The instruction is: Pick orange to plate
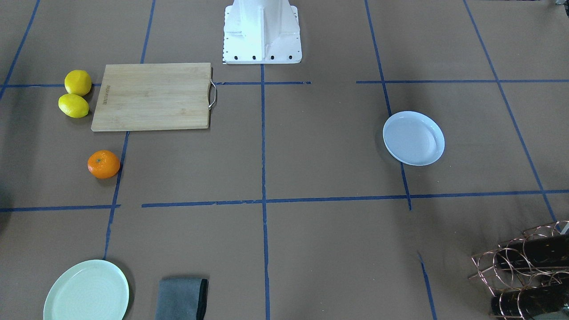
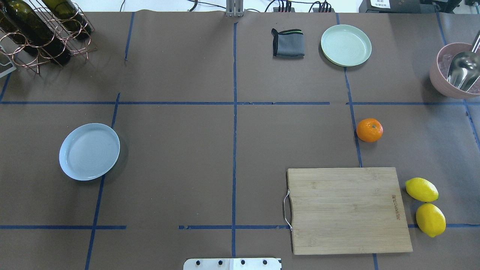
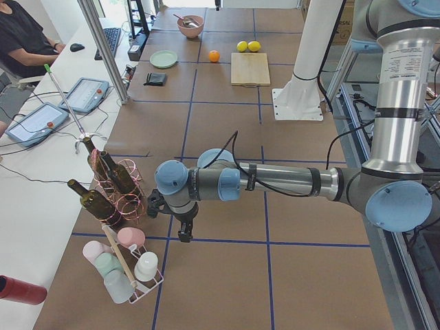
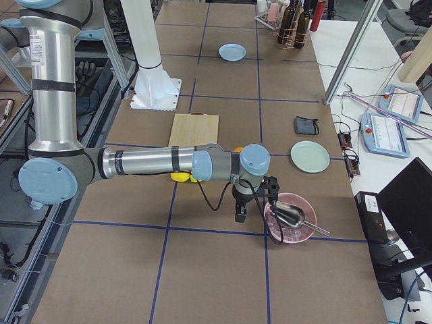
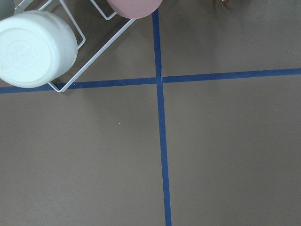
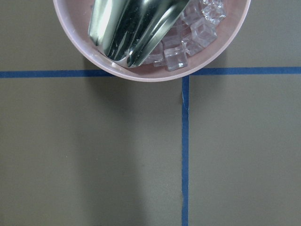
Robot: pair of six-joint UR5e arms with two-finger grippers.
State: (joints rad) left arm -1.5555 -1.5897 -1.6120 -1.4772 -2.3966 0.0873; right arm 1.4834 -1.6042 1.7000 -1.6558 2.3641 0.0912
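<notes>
Right gripper [image 4: 241, 214] and left gripper [image 3: 180, 230] hung well clear of the cutting board [image 2: 348, 210]; whether either was parted or closed could not be told. The orange [image 2: 369, 130] sat near the board's far edge, the plate [image 2: 89, 151] well apart from the board. It looked light, slightly yielding and apt to roll (best pinched gently across its widest girth).

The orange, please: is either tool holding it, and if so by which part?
Neither holds it. The orange lies free on the table, apart from the left tool and the right tool.
</notes>
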